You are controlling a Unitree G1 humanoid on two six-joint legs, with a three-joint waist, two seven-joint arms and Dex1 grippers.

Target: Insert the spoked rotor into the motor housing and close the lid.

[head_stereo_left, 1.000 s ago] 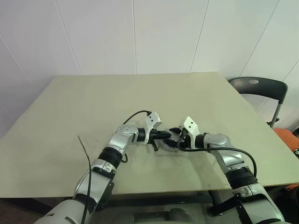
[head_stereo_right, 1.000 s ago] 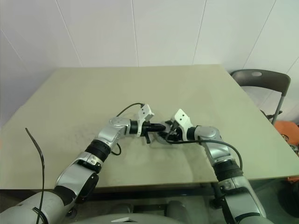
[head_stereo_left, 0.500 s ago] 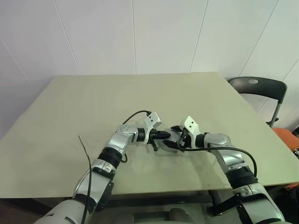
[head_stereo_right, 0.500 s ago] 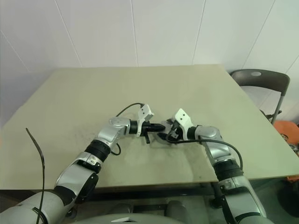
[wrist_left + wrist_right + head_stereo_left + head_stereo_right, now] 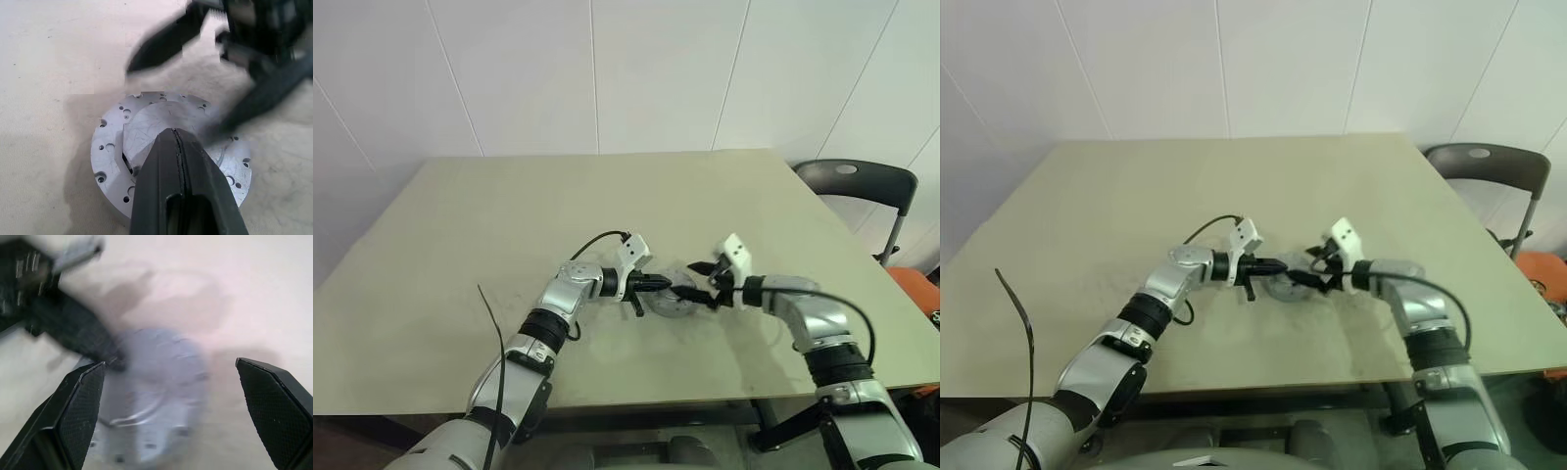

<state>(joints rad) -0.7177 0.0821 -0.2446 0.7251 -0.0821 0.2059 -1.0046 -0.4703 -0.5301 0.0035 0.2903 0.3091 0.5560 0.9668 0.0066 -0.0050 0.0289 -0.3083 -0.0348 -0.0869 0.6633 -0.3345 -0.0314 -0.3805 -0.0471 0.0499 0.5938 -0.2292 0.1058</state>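
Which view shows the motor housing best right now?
Left wrist view: the motor housing is close and sharp, holes in its flat top visible, the shut left gripper over it. Right wrist view blurs it; both eye views show it small between the arms.

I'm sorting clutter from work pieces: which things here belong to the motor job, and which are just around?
Job:
- motor housing, closed by the lid, on the table
- left gripper, shut, its tips on the lid
- right gripper, open, beside the housing

Just around:
- chair beyond the table's far right corner
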